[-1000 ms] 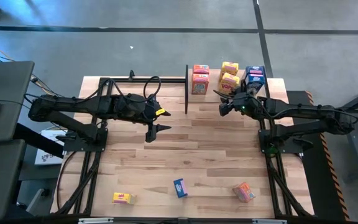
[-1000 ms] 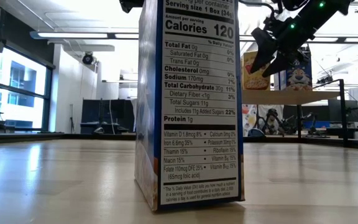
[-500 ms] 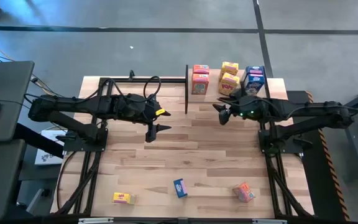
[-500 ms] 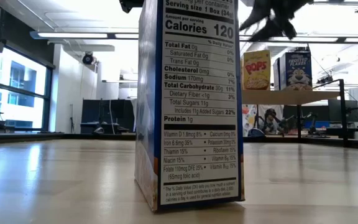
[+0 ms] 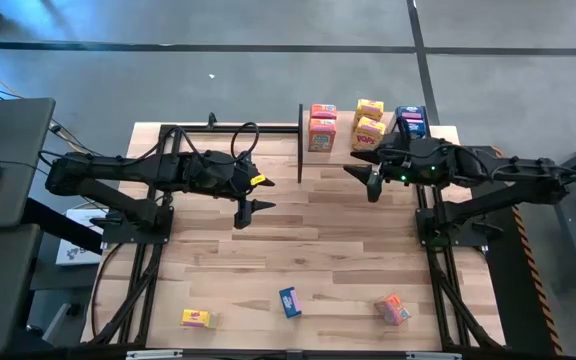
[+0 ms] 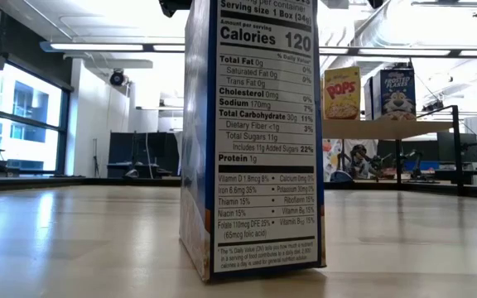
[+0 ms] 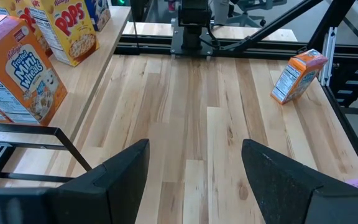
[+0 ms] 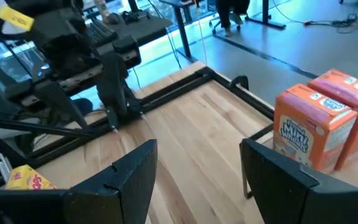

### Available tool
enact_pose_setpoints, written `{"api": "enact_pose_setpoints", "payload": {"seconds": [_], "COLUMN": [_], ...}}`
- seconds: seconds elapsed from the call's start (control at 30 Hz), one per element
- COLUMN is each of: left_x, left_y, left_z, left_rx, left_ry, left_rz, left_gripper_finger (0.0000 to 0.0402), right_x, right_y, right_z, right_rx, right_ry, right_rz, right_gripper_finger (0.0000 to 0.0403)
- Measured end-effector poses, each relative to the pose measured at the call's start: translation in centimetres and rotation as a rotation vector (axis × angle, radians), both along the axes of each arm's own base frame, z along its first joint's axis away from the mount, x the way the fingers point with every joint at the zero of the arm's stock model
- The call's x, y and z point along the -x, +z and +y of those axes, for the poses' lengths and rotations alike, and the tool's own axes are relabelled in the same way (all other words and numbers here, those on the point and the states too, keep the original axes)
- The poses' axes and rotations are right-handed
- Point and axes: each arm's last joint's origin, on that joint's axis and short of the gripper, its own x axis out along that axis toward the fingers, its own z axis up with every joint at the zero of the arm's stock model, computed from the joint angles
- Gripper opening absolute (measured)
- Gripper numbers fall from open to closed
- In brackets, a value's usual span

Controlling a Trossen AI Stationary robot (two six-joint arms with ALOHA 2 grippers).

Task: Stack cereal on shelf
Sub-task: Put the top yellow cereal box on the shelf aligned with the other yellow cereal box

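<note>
Blue cereal box [image 6: 255, 141] fills low view; shelf [image 6: 387, 128] behind.

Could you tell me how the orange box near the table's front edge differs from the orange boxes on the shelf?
The front orange box stands upright on the tabletop, alone; the shelf's orange boxes stand upright as a pair on the shelf. All are small orange cereal boxes, and no gripper holds them.

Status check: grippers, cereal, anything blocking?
Left gripper open, empty, mid-table. Right gripper open, empty, beside shelf. Three cereal boxes on the table near the front edge. Nothing blocking.
</note>
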Motion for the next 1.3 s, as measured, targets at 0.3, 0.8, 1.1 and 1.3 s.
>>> {"api": "enact_pose_setpoints", "payload": {"seconds": [0.3, 0.8, 1.1, 1.3], "left_x": [0.0, 0.0, 0.1, 0.1], "left_y": [0.0, 0.0, -0.1, -0.2], "left_z": [0.0, 0.0, 0.0, 0.0], "left_rx": [0.0, 0.0, -0.001, -0.001], "left_ry": [0.0, 0.0, 0.0, 0.0], "left_rz": [0.0, 0.0, 0.014, 0.019], "left_gripper_finger": [0.0246, 0.0246, 0.0246, 0.0246], "right_x": [0.9, -1.0, -2.7, -3.4], "right_y": [-1.7, -5.6, -8.1, -9.2], "right_z": [-0.2, -0.7, -2.7, -4.2], "right_rx": [-0.083, -0.133, -0.131, -0.13], "right_ry": [-0.081, -0.4, -0.546, -0.606], "right_rz": [0.165, 0.395, 0.542, 0.598], "right_gripper_finger": [0.0226, 0.0226, 0.0226, 0.0226]}}
